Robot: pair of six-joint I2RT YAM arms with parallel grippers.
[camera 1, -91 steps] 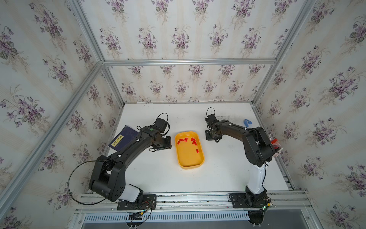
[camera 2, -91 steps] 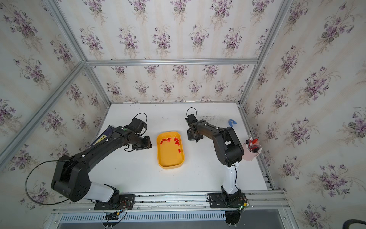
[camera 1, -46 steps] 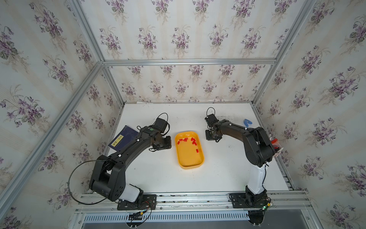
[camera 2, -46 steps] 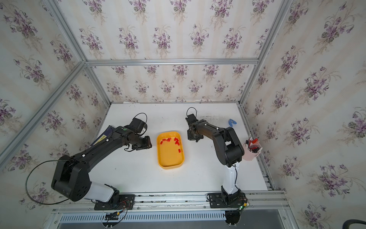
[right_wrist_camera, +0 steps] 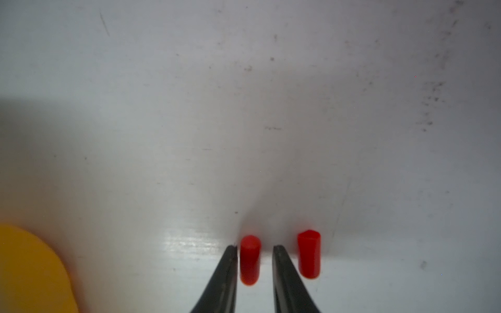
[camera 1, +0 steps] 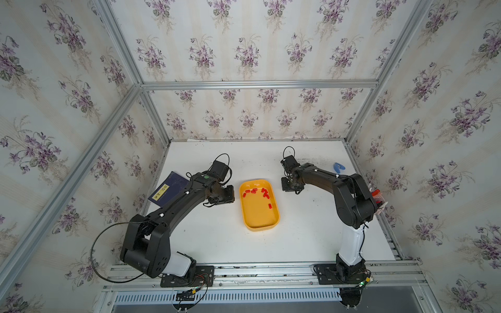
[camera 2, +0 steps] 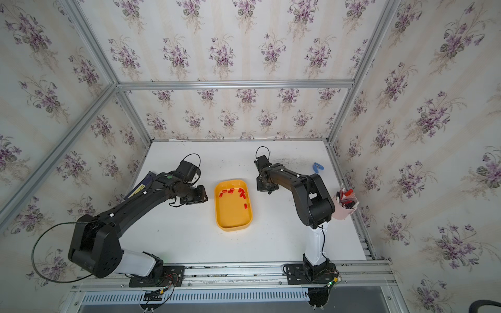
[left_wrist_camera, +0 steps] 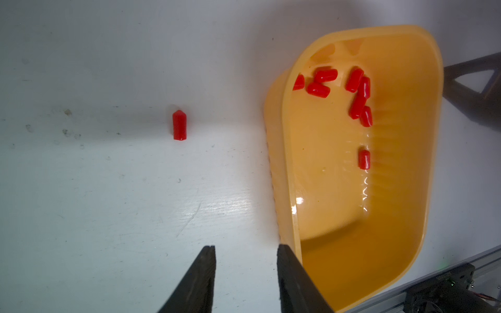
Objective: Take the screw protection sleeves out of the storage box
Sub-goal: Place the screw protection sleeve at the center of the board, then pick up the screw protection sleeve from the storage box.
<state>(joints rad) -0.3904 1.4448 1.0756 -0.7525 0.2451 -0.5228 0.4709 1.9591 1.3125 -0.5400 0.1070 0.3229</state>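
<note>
One dark booklet (camera 1: 168, 189) lies at the left edge of the tabletop (camera 1: 217, 238), partly under the left arm. The left tool (left_wrist_camera: 245, 248) is raised just beside the yellow box (camera 1: 260, 219). Its jaws are a narrow gap apart with nothing between them, and one finger is close by the box's outer wall. Ahead of it a single red cap (left_wrist_camera: 179, 125) lies on the tabletop outside the box. Most red caps (left_wrist_camera: 318, 90) lie inside the box, bunched at its far end, with one apart nearer the middle. Right of the box, the right tool (right_wrist_camera: 254, 246) sits at the tabletop, jaws slightly parted around one red cap (right_wrist_camera: 250, 258). Another red cap (right_wrist_camera: 309, 253) lies just outside one finger. Farther right are a blue clip (camera 1: 339, 168) and a pink cup (camera 2: 343, 212).
</note>
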